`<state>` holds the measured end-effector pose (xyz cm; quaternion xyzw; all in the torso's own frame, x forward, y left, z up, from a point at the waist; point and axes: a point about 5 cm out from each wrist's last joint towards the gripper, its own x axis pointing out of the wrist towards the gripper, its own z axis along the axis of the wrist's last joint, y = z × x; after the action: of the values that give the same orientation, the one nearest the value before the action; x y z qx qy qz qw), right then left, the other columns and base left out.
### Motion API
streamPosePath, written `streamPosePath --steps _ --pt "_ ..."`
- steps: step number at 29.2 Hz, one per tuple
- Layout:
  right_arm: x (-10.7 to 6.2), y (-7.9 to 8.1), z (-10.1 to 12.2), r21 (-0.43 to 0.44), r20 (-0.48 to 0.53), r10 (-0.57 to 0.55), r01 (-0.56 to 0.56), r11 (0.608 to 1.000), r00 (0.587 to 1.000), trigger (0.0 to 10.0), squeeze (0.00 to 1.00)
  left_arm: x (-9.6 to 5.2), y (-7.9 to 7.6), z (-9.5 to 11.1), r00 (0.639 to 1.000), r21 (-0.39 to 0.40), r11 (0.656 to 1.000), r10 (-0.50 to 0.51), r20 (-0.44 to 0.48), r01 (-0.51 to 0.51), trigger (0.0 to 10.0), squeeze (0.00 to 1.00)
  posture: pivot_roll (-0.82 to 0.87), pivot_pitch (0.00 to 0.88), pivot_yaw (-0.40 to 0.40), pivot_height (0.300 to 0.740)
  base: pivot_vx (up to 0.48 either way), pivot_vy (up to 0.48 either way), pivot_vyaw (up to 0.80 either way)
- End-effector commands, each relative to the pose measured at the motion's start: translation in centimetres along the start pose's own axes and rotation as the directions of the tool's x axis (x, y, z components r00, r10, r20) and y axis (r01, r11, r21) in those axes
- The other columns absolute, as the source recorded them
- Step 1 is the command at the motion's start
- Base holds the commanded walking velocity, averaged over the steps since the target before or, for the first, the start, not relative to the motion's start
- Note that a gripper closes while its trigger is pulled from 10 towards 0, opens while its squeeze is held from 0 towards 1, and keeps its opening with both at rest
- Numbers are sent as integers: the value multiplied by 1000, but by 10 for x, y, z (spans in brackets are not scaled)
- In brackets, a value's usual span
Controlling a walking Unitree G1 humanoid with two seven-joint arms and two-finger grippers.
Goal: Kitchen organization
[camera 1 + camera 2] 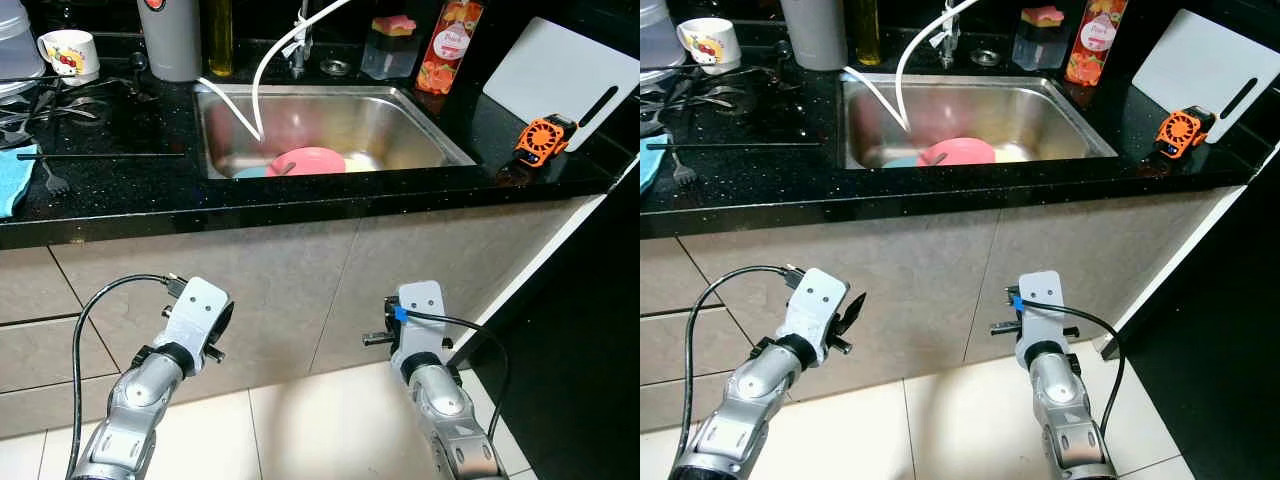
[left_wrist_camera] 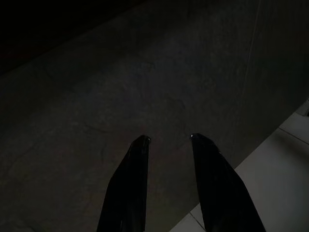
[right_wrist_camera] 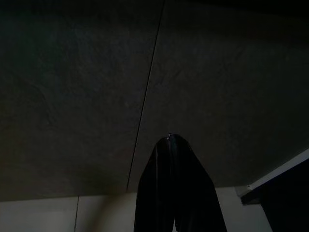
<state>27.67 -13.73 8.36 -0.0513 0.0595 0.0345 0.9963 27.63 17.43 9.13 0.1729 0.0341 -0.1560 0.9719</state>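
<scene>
Black speckled stone forms the counter (image 1: 300, 195), which runs across the upper part of the head views above pale grey cabinet fronts (image 1: 300, 290) and a floor of light tiles (image 1: 300, 420). A steel sink (image 1: 420, 125) is sunk into the middle of the counter. Inside it, toward the front wall, a pink plate (image 1: 305, 160) is seen lying over something pale blue, apparently left there for washing or putting away. A white hose (image 1: 262, 75) is looped down from the tap (image 1: 300, 45) into the basin.

Along the back edge of the counter a grey cylindrical jug (image 1: 172, 40), an oil bottle (image 1: 221, 38), a clear sponge holder (image 1: 390, 48) and a red-labelled bottle (image 1: 450, 45) are lined up, kept close to the water. At the right end a white cutting board (image 1: 555, 70) is propped up, with a small orange fan (image 1: 545, 138) beside it near the front edge. At the left end a printed mug (image 1: 68, 52), loose cutlery (image 1: 45, 105), a long thin rod (image 1: 100, 156) and a blue cloth (image 1: 12, 180) are gathered.

Both arms are held low in front of the cabinet fronts, well below the counter, so nothing has been reached yet. The left gripper (image 2: 169, 140) is seen with a clear gap between its fingers and nothing in it. The right gripper (image 3: 170, 140) is seen with its fingers pressed together, also empty. Organizing is judged to be at its start.
</scene>
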Motion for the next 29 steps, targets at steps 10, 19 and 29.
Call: streamPosePath --steps 10,19,29 --pt "1 -2 -4 -11 -17 4 -4 1000 1000 10000 0 1 -7 -3 1000 -2 1000 -26 -6 26 10000 0 183 39 -87 740 0 0 0" --pt "0 -1 -4 -10 -18 6 -7 1000 1000 10000 0 0 -7 -3 1000 -3 1000 -28 -7 28 10000 0 184 40 -86 740 0 0 0" --pt "0 -2 -4 -5 -17 0 -1 1000 1000 10000 0 0 -7 -2 1000 -4 1000 -28 -7 28 10000 0 182 50 -83 740 0 0 0"
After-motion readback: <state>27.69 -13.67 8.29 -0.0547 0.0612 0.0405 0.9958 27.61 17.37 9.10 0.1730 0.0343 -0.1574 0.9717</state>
